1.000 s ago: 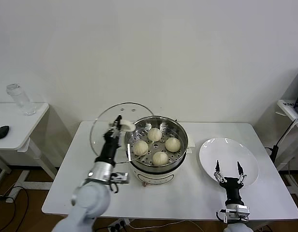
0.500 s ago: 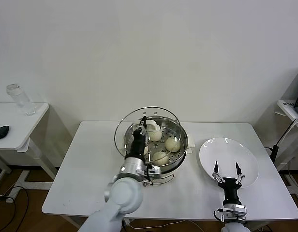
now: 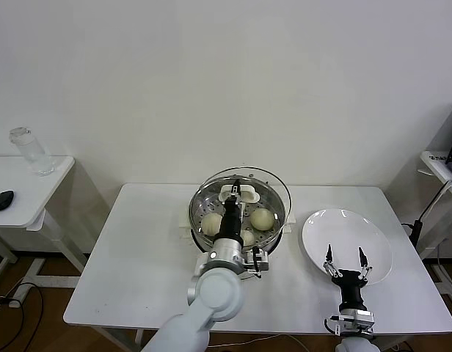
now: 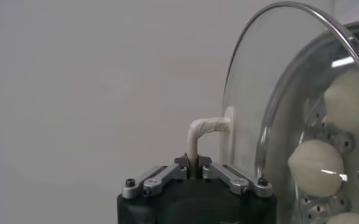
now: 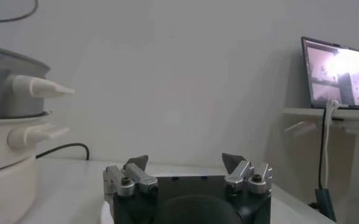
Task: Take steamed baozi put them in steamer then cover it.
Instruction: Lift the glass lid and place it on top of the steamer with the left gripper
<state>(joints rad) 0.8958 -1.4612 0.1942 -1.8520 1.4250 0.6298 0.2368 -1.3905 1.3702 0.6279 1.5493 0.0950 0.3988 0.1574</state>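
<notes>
Clamped on the white handle, the left end effector (image 3: 235, 196) has carried the cover (image 3: 241, 192) above the baozi-filled steamer (image 3: 272, 232), only lowering remains; right end effector (image 3: 347, 258) idles open.

Steamer (image 3: 274, 220) shiny perforated steel; cover (image 3: 270, 180) clear glass; baozi (image 3: 261, 218) smooth.

The left gripper (image 3: 234, 196) reaches forward at table centre, fingers pinched tight together, while the right gripper (image 3: 347, 258) waits low with fingers spread.
</notes>
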